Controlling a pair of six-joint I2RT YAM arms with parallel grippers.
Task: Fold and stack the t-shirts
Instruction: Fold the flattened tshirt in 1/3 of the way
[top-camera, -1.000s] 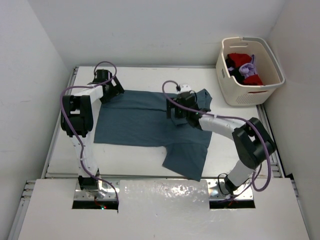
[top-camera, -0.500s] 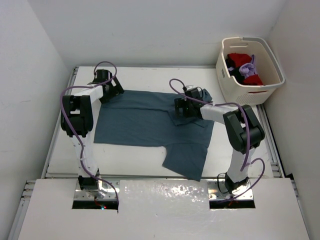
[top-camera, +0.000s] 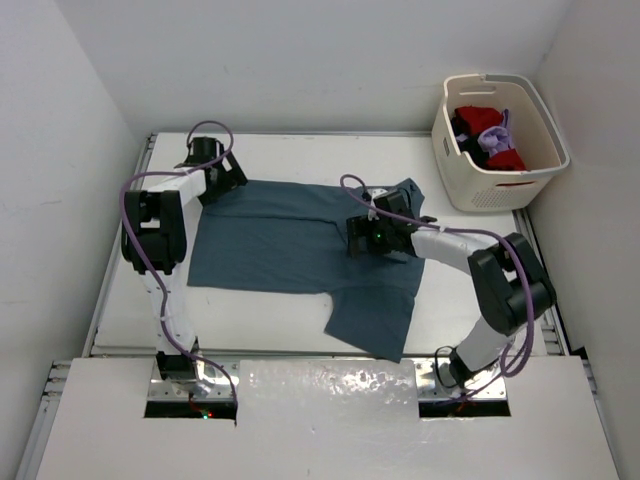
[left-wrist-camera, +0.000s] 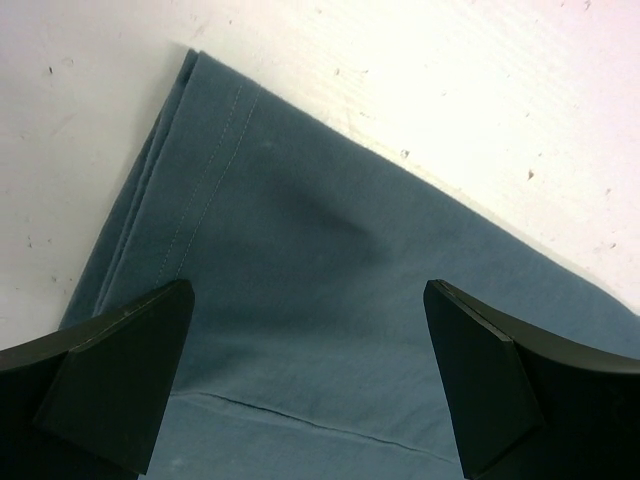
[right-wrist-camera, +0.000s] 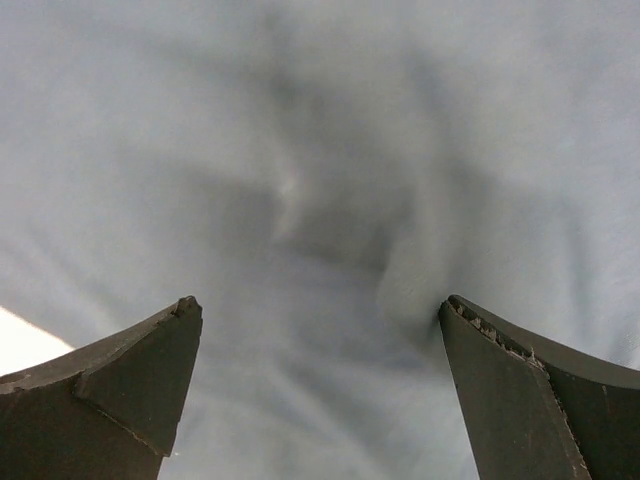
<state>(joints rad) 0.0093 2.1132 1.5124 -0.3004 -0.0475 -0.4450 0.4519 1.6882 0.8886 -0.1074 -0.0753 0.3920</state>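
A teal-blue t-shirt (top-camera: 290, 240) lies spread on the white table (top-camera: 300, 155), with one sleeve reaching toward the near edge. My left gripper (top-camera: 228, 181) stands open over the shirt's far left corner. In the left wrist view, the left gripper (left-wrist-camera: 310, 295) has hemmed cloth (left-wrist-camera: 300, 230) between its spread fingers. My right gripper (top-camera: 361, 239) is open low over the shirt's right half. In the right wrist view, the right gripper (right-wrist-camera: 320, 305) shows only blurred cloth (right-wrist-camera: 320, 150). Red (top-camera: 478, 117), lavender (top-camera: 494, 137) and black (top-camera: 461, 128) t-shirts lie in the basket.
The cream laundry basket (top-camera: 480, 190) stands at the table's far right corner, close to the right wall. Bare white table (left-wrist-camera: 420, 70) shows just beyond the shirt's edge in the left wrist view. Walls close in the table at the left, back and right.
My right gripper has slid toward the near side over the shirt, and its arm's elbow has swung right. The left arm has not moved.
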